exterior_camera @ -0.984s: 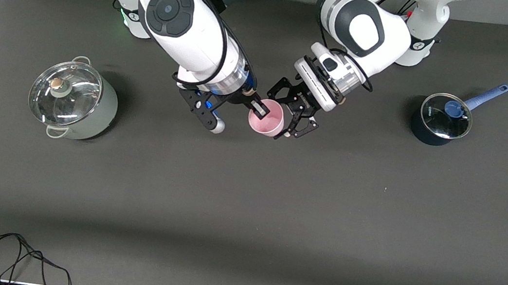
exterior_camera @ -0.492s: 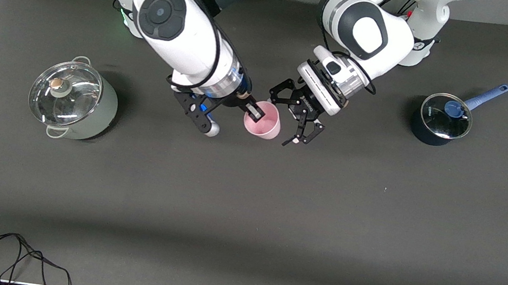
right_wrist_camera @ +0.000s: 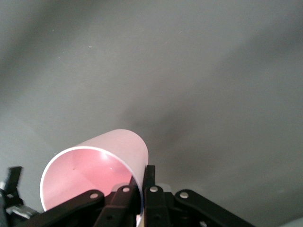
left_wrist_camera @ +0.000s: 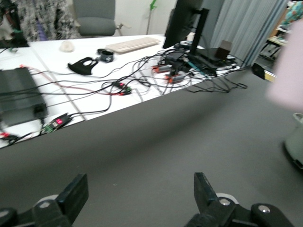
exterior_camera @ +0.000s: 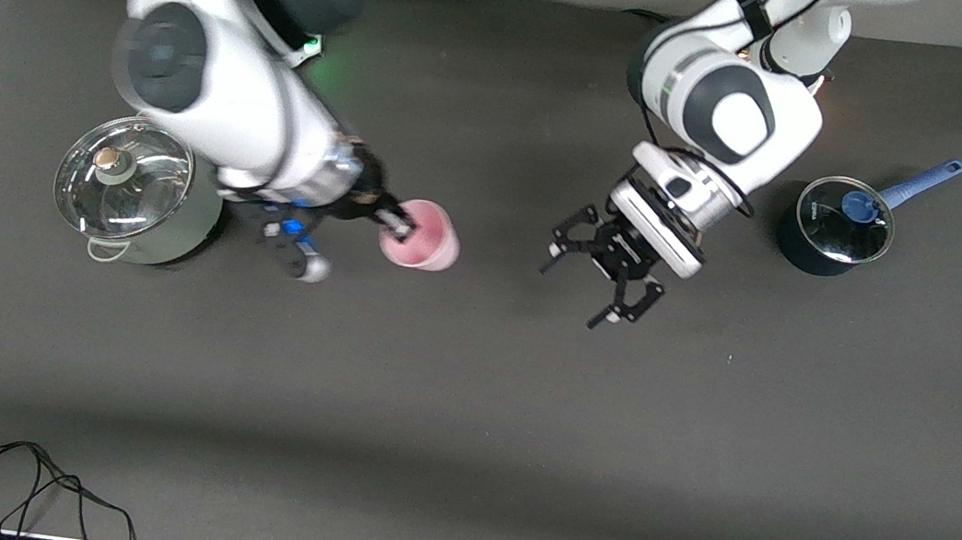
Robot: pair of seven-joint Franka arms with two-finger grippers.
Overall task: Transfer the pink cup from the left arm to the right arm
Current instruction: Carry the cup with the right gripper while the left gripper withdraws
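The pink cup hangs tilted in my right gripper, which is shut on its rim, one finger inside and one outside. They are over the table beside the large pot. In the right wrist view the cup fills the lower part, with the gripper clamped on its wall. My left gripper is open and empty over the middle of the table, well apart from the cup. In the left wrist view its gripper is wide open over bare mat, and the cup is a pink blur at the edge.
A large pale-green pot with a glass lid stands toward the right arm's end, close to the right gripper. A small dark-blue saucepan with a lid stands toward the left arm's end. A black cable lies at the near edge.
My right gripper has carried the cup away from the left gripper, toward the large pot. My left gripper, earlier open around the cup, has drawn back toward the saucepan, empty.
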